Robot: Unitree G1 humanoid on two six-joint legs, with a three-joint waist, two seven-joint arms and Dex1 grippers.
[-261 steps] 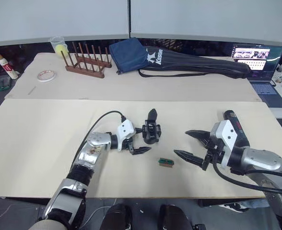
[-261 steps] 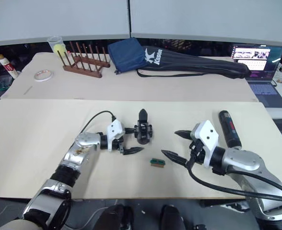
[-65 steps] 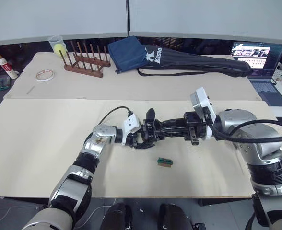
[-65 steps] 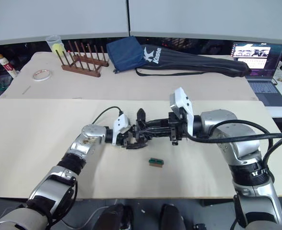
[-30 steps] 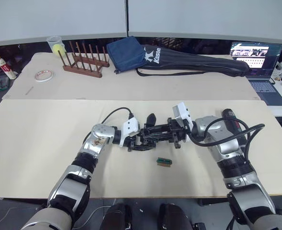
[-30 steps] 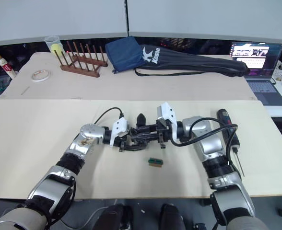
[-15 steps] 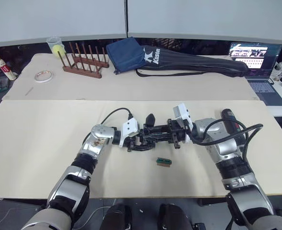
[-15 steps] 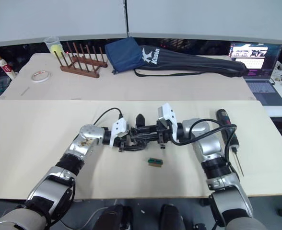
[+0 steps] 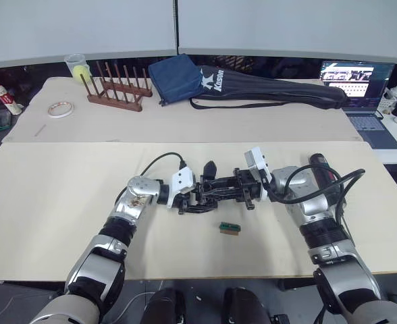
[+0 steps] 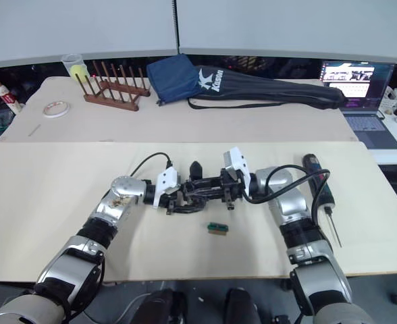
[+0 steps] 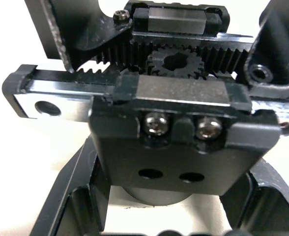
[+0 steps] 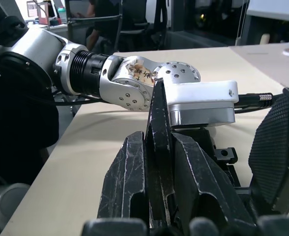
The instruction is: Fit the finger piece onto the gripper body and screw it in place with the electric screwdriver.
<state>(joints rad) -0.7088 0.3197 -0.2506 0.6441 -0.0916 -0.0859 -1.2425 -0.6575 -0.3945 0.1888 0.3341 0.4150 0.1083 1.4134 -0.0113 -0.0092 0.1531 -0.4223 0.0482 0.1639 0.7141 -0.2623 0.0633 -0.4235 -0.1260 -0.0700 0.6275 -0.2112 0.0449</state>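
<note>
In the middle of the left eye view, the two arms meet over the near cream table (image 9: 43, 202). The left gripper (image 9: 188, 201) comes in from the left and clamps the gripper body (image 9: 208, 192), a chunky black assembly sitting just left of the frame's center. The left wrist view looks straight onto it: a toothed rack and small gear, two screw heads on a black block, and the left gripper's fingers (image 11: 71, 196) spread around its lower sides, holding it.

The right gripper (image 9: 233, 194) reaches in from the right, level with the left one, its tips against the gripper body. In the right wrist view its fingers (image 12: 127, 182) are drawn narrow and pinch the finger piece (image 12: 158, 147), a thin flat black wedge standing on edge between them, with its pointed end toward the left arm's white wrist housing (image 12: 201, 101).

The electric screwdriver (image 10: 317, 181) lies on the table at the right of the right eye view, behind the right forearm, its thin metal bit (image 10: 334, 228) pointing toward the frame's lower right. A small green block (image 9: 229, 227) rests alone just below the center, near the grippers but apart from them.

On the far table, in the upper part of the frame: a wooden rack (image 9: 118, 86), a roll of tape (image 9: 58, 109), a dark blue bag (image 9: 178, 76), a long black bag with white lettering (image 9: 273, 89), and a laptop (image 9: 360, 84) at the upper right.
</note>
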